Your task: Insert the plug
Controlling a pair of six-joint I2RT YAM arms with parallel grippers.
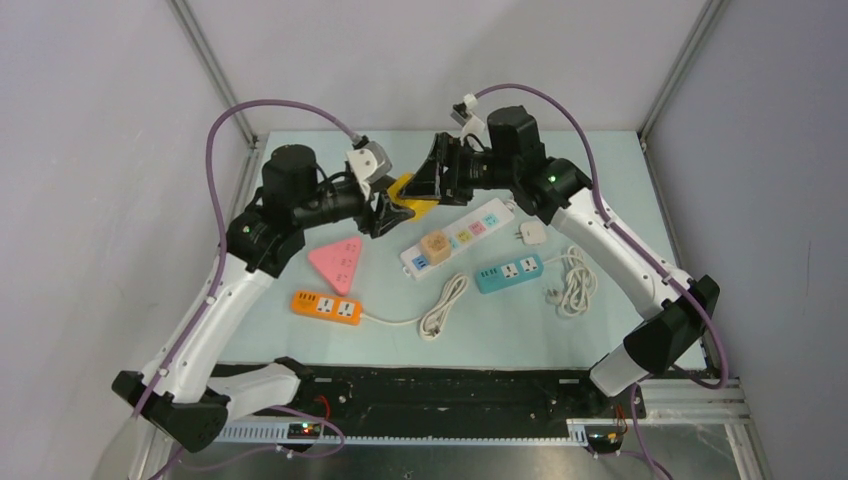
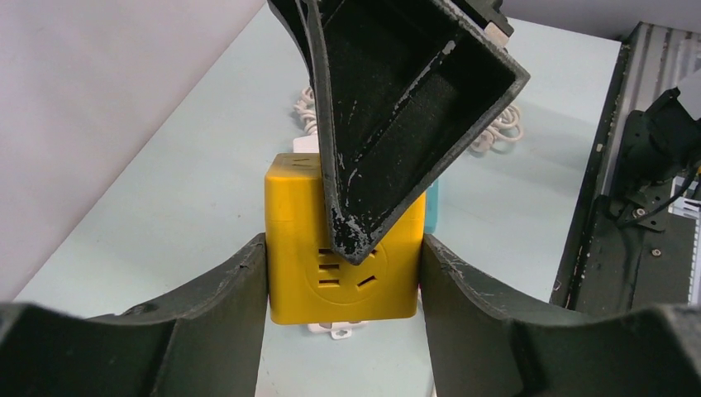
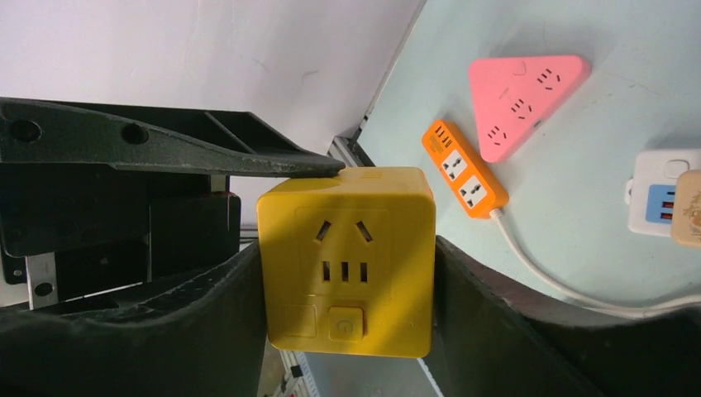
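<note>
Left jaws and right jaws both pinch the yellow cube [image 3: 345,260] crosswise (above the counter [image 1: 600,330]); we judge neither arm nearer.

Yellow socket cube [image 1: 412,196]: from above, mostly hidden between left tool [image 1: 392,212] and right tool [image 1: 432,190]. Left wrist view: black finger [image 2: 388,124] covers its upper slots. White strip [image 3: 657,198], beige adapter [image 3: 689,208]: cut off at right wrist view's edge.

The left fingers [image 2: 227,289] clamp a yellow cube [image 2: 293,248] — a right finger [image 2: 397,99] crosses its socket face from above.
</note>
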